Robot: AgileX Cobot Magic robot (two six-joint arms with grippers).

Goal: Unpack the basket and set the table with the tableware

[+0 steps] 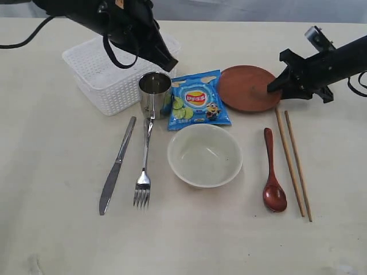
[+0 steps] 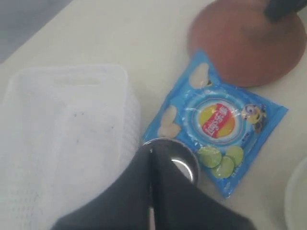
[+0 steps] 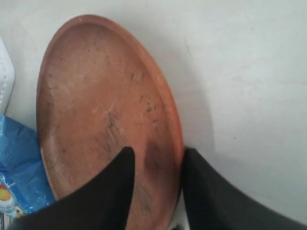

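Note:
The white basket (image 1: 109, 94) (image 2: 62, 134) stands at the back left with nothing showing inside it. My left gripper (image 1: 171, 64) (image 2: 151, 149) is shut on nothing, high above the steel cup (image 1: 155, 94) (image 2: 189, 160), which stands by the basket. My right gripper (image 1: 274, 87) (image 3: 158, 151) is open astride the rim of the reddish-brown plate (image 1: 243, 86) (image 3: 96, 96), which lies flat. On the table (image 1: 57, 200) lie the knife (image 1: 116, 169), fork (image 1: 143, 172), cream bowl (image 1: 205, 154), red spoon (image 1: 272, 172) and chopsticks (image 1: 292, 166).
A blue chip bag (image 1: 198, 100) (image 2: 216, 124) lies flat between the cup and the plate, just behind the bowl. The fork's handle reaches up to the cup's base.

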